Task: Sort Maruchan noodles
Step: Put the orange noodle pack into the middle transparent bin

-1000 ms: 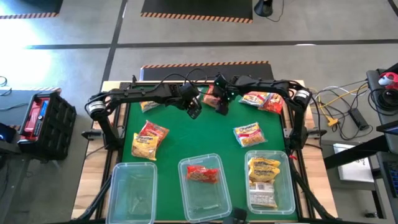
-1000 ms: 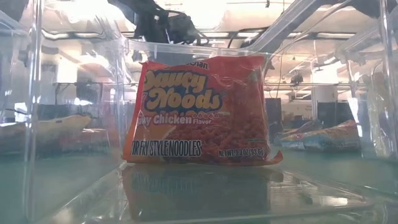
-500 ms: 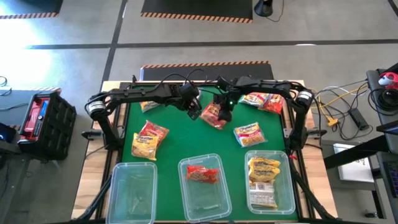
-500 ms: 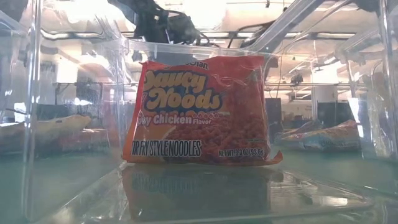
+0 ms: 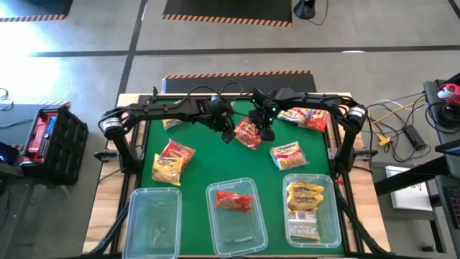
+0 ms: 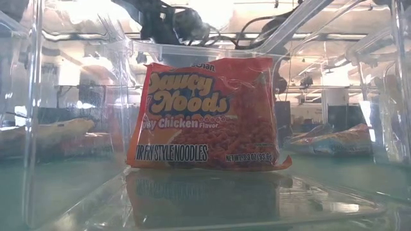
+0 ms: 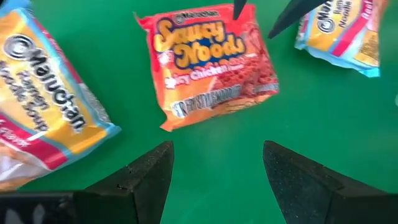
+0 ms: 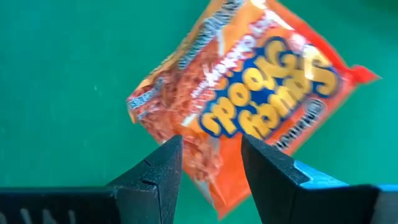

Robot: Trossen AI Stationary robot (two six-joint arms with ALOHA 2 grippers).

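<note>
Our right gripper (image 5: 264, 134) is over the red Saucy Noods packet (image 5: 249, 132), not holding it. Our left gripper (image 5: 227, 134) hangs just beside it, fingers apart and empty.

Two black jointed arms (image 5: 169, 109) w/ looped cables, silver shoulder joints, matte black fingers (image 7: 146, 174).

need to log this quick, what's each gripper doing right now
left gripper: open, holding nothing.
right gripper: part open above the red Saucy Noods packet, holding nothing.
</note>
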